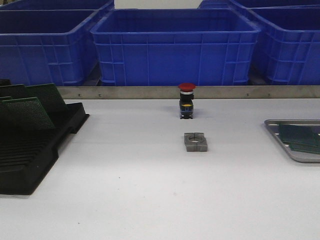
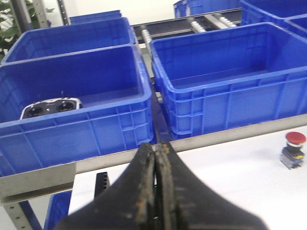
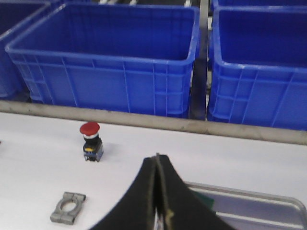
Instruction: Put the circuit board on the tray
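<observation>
The silver-grey tray (image 1: 286,150) lies at the table's right edge, with green circuit boards (image 1: 299,138) lying in it. More green circuit boards (image 1: 27,112) stand in the black slotted rack (image 1: 35,160) at the left. Neither gripper shows in the front view. In the left wrist view my left gripper (image 2: 158,149) is shut with nothing between its jaws, above the table near the rack's corner (image 2: 101,181). In the right wrist view my right gripper (image 3: 157,162) is shut and empty, above the near-left end of the tray (image 3: 249,193). A green board corner (image 3: 205,196) shows beside it.
A red-capped push button (image 1: 186,100) stands mid-table with a grey metal clamp block (image 1: 195,142) in front of it. Blue plastic bins (image 1: 175,45) line the back behind a metal rail. One bin holds a remote controller (image 2: 50,107).
</observation>
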